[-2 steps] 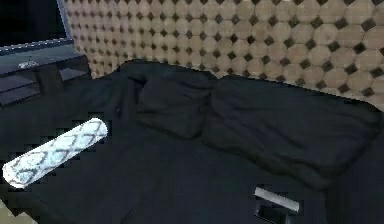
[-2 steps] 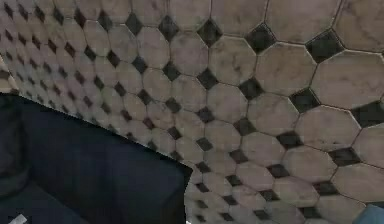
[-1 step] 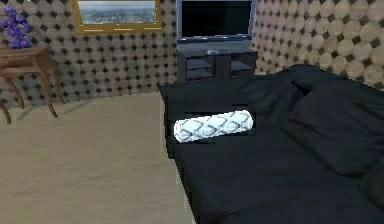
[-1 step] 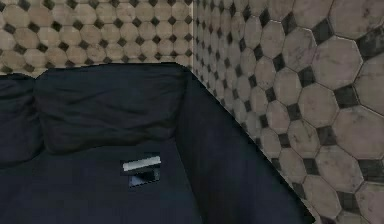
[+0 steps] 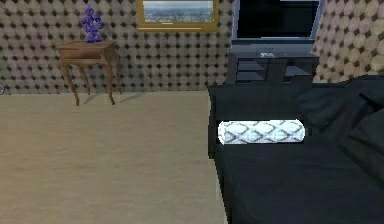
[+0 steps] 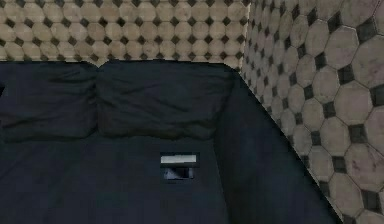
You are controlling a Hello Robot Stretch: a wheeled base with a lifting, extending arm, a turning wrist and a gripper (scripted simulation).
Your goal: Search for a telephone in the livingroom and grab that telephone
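Observation:
A small flat dark device with a pale grey top strip (image 6: pixel 179 166) lies on the seat of a black sofa (image 6: pixel 120 110) in the arm side view, just below the back cushions. Its shape fits a handset or phone, but I cannot tell for sure. The same black sofa (image 5: pixel 300 150) takes up the forward view's right, with a white patterned bolster pillow (image 5: pixel 265 132) lying on it.
A small wooden side table (image 5: pixel 90 60) with a purple plant (image 5: pixel 92 24) stands at the back left wall. A television (image 5: pixel 277 22) sits on a dark stand (image 5: pixel 270 70) behind the sofa. A framed picture (image 5: pixel 178 12) hangs on the patterned wall. Beige carpet (image 5: pixel 100 160) lies open ahead.

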